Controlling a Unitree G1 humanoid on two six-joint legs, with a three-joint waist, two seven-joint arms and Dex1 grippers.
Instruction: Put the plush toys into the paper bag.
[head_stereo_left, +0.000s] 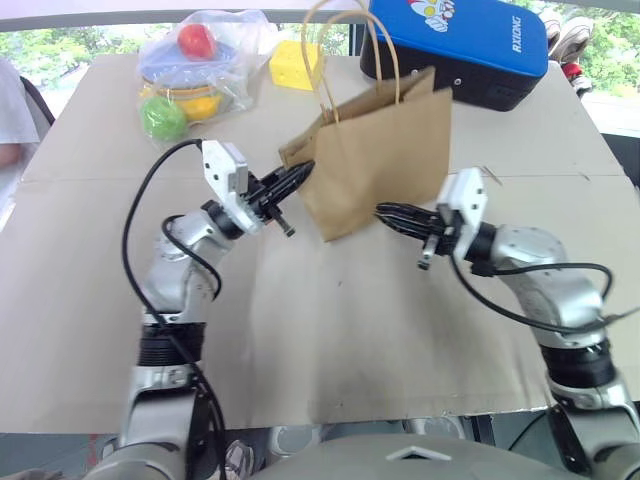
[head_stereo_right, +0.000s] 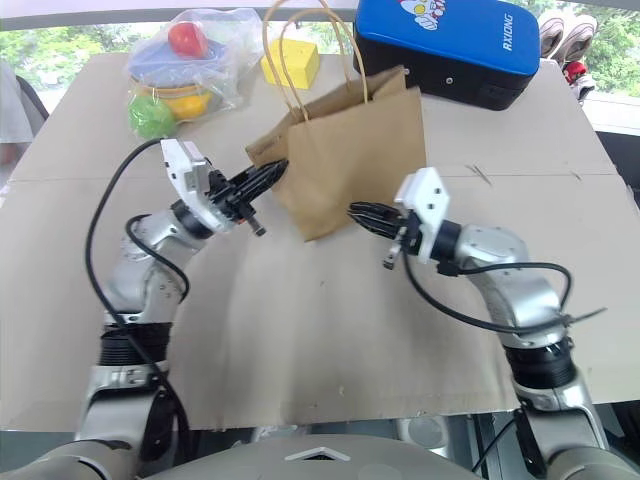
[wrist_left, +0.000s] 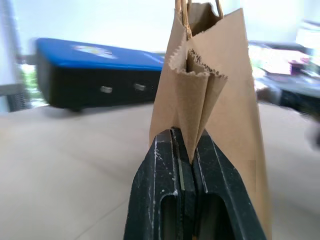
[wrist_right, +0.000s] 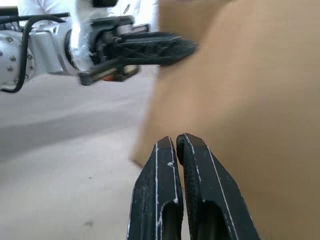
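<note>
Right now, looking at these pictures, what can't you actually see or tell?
- Inside of the paper bag: both eye views show only its outer walls, so whether the plush toys are in it cannot be told.
- Toys in the clear plastic bag: crumpled plastic blurs their shapes.
- Blue-lidded case: cut off by the top edge of the eye views.
- Right gripper: whether it touches the bag is unclear.

left hand (head_stereo_right: 278, 170) pinching paper bag (head_stereo_right: 355, 160) edge
</note>
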